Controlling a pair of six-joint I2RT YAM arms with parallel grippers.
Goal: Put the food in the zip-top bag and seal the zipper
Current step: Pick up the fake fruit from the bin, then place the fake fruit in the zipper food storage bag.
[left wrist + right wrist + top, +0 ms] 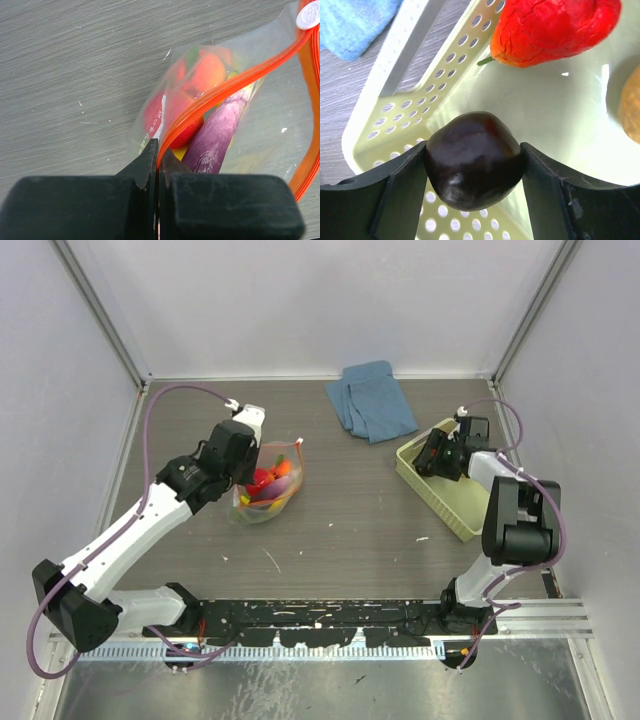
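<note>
orange zipper (pixel 225 87) tight in left gripper (pixel 158 150), glossy dark fruit (pixel 470 167) tight in right gripper (pixel 473 152)

Robot lab cell: white panel walls (pixel 300 300), metal frame posts (pixel 99 305), grey table (pixel 350 530).

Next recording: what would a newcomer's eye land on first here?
The left gripper pinches the orange-red zipper of the clear bag, left of centre, with red fruits and a purple eggplant inside. On the right, the right gripper clamps a dark glossy round fruit in the pale basket, beside a red piece.
</note>
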